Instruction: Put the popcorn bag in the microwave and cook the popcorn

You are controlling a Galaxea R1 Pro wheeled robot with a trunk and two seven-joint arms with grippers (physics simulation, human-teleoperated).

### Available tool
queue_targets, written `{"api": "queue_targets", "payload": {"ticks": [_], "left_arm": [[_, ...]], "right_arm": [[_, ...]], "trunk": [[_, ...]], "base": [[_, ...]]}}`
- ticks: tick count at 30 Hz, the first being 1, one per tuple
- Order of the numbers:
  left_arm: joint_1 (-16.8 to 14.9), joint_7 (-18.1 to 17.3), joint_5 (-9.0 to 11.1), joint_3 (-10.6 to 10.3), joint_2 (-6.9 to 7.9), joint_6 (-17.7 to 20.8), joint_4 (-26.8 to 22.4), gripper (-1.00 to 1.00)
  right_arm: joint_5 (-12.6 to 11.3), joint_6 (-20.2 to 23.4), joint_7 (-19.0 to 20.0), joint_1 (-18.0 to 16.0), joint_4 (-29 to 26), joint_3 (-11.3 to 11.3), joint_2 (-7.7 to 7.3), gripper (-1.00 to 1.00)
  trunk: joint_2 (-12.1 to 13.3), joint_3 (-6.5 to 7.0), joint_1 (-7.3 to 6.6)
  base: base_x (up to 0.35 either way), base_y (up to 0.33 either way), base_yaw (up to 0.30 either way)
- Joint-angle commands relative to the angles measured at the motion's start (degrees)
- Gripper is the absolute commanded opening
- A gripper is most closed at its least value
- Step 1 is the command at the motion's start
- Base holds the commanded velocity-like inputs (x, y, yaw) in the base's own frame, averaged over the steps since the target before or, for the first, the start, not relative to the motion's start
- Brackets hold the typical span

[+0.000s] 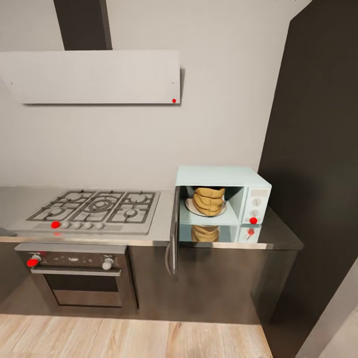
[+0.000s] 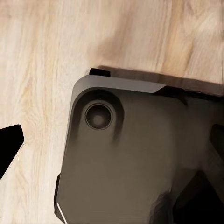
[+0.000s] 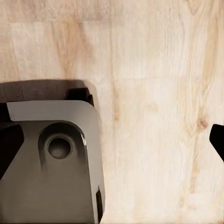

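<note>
The pale mint-blue microwave [image 1: 223,175] stands on the glossy countertop [image 1: 281,239], right of the hob. Its black door [image 1: 173,233] is swung wide open to the left. Inside, the tan ridged popcorn bag [image 1: 209,200] sits upright on a white plate, and its reflection shows in the countertop below. Two dials and a red button [image 1: 253,220] are on the microwave's right panel. Both wrist views look down at the wooden floor. My left gripper [image 2: 112,144] and right gripper [image 3: 114,140] are open with nothing between them, and only the dark fingertips [image 2: 9,145] [image 3: 218,140] show at the picture edges.
A grey gas hob [image 1: 97,206] lies left of the microwave above a dark steel oven [image 1: 79,273]. A white hood [image 1: 94,77] hangs on the wall. A tall dark cabinet [image 1: 318,149] closes the right side. My grey base [image 2: 130,158] [image 3: 51,158] rests on the wood floor [image 1: 124,338].
</note>
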Motion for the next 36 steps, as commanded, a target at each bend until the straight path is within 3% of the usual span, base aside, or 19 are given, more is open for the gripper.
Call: {"api": "queue_targets", "payload": {"ticks": [1, 14, 18, 21, 24, 26, 27, 28, 30, 32, 34, 36], "left_arm": [[0.01, 0.04, 0.32, 0.05, 0.05, -0.10, -0.23, 1.00], [0.01, 0.37, 0.31, -0.04, 0.08, -0.54, 2.07, 1.00], [0.01, 0.08, 0.17, 0.00, 0.47, -0.45, 0.45, 1.00], [0.01, -0.35, -0.41, -0.28, 0.92, 0.31, -6.84, 1.00], [0.01, -0.31, -0.90, -0.44, 1.21, 3.21, -18.84, 1.00], [-0.05, -0.25, -0.97, -0.43, 1.28, 9.24, -30.49, 1.00], [-0.11, -0.25, -1.02, -0.42, 1.29, 11.73, -34.06, 1.00], [-0.19, -0.19, -1.06, -0.45, 1.29, 16.43, -39.95, 1.00], [-0.92, -0.17, -1.09, -0.47, 1.30, 19.80, -44.50, 1.00], [-4.19, -0.23, -1.10, -0.48, 1.30, 22.03, -47.99, 1.00], [-8.54, -0.37, -0.98, -0.49, 1.30, 26.56, -49.46, 1.00], [-13.37, -1.97, -0.90, -0.49, 1.30, 33.42, -52.76, 1.00]], "right_arm": [[0.57, 0.19, 0.14, -0.07, 0.09, -0.49, -0.02, 1.00], [0.43, -0.68, 0.05, -0.05, 0.00, -0.58, 1.36, 1.00], [0.43, -0.69, 0.05, -0.05, 0.00, -0.58, 1.55, 1.00], [0.39, -0.75, 0.05, -0.05, 0.00, -0.66, 1.49, 1.00], [0.44, -1.86, 0.12, -0.05, 0.00, -0.67, 1.47, 1.00], [0.44, -2.55, 0.07, -0.05, 0.03, -0.67, 1.47, 1.00], [0.44, -2.64, 0.09, -0.03, 0.04, -0.67, 1.45, 1.00], [0.46, -2.78, 0.07, 0.44, 0.02, -0.67, 1.41, 1.00], [0.50, -3.37, 0.05, 1.31, 0.01, -0.67, 1.41, 1.00], [0.54, -4.42, 0.09, 1.67, 0.00, -0.67, 1.41, 1.00], [0.61, -4.69, 0.12, 1.75, 0.00, -0.67, 1.40, 1.00], [0.67, -4.79, 0.10, 1.78, 0.00, -0.60, 1.45, 1.00]], "trunk": [[-0.04, -0.06, 0.00], [-0.04, -0.06, 0.00], [-0.04, -0.06, 0.00], [-0.04, -0.06, 0.00], [-0.04, -0.06, 0.00], [-0.04, -0.06, 0.00], [-0.04, -0.06, 0.00], [-0.04, -0.06, 0.00], [-0.04, -0.06, 0.00], [-0.04, -0.06, 0.00], [-0.04, -0.06, 0.00], [-0.04, -0.06, 0.00]], "base": [[0.000, 0.000, -0.224], [0.000, 0.000, -0.106], [0.000, 0.000, 0.000], [0.000, 0.000, 0.000], [0.000, 0.000, 0.000], [0.000, 0.000, 0.000], [0.000, 0.000, 0.000], [0.000, 0.000, 0.000], [0.000, 0.000, 0.000], [0.000, 0.000, 0.000], [0.000, 0.000, 0.000], [0.000, 0.000, 0.000]]}}
